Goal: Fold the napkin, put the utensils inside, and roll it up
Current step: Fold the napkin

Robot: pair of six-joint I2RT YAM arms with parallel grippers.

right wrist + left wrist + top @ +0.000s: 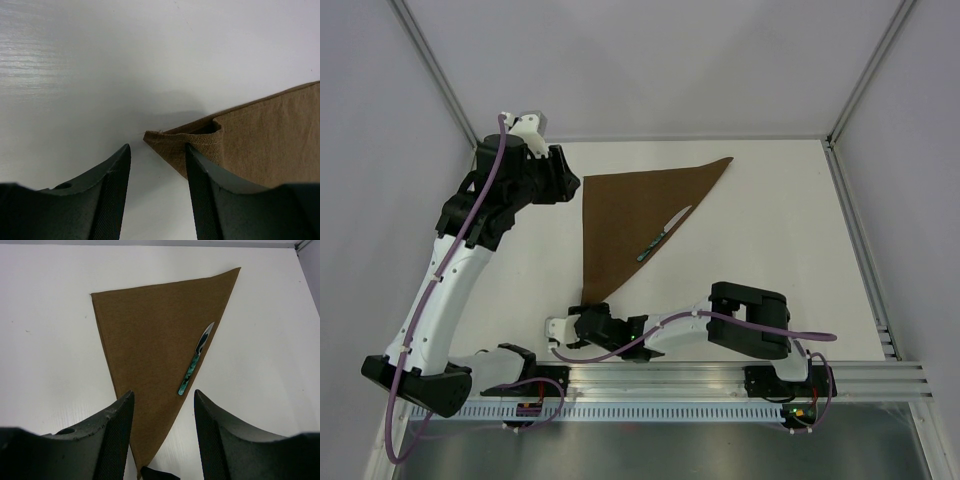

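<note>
The napkin (630, 215) is a brown cloth folded into a triangle, flat on the white table with its narrow tip toward me. One of the utensils, a small knife (663, 233) with a pale blade and greenish handle, lies on the cloth along its right edge (196, 359). My left gripper (562, 180) is open by the napkin's far-left corner, looking down over the napkin (150, 335) with nothing between its fingers (164, 392). My right gripper (578, 322) is open at the near tip. That tip (172, 140) is slightly curled and sits just ahead of the right finger (200, 170).
White enclosure walls stand on the left, far and right sides, with metal frame posts (850, 110) at the corners. An aluminium rail (720, 385) runs along the near edge by the arm bases. Bare table (780, 230) lies right of the napkin.
</note>
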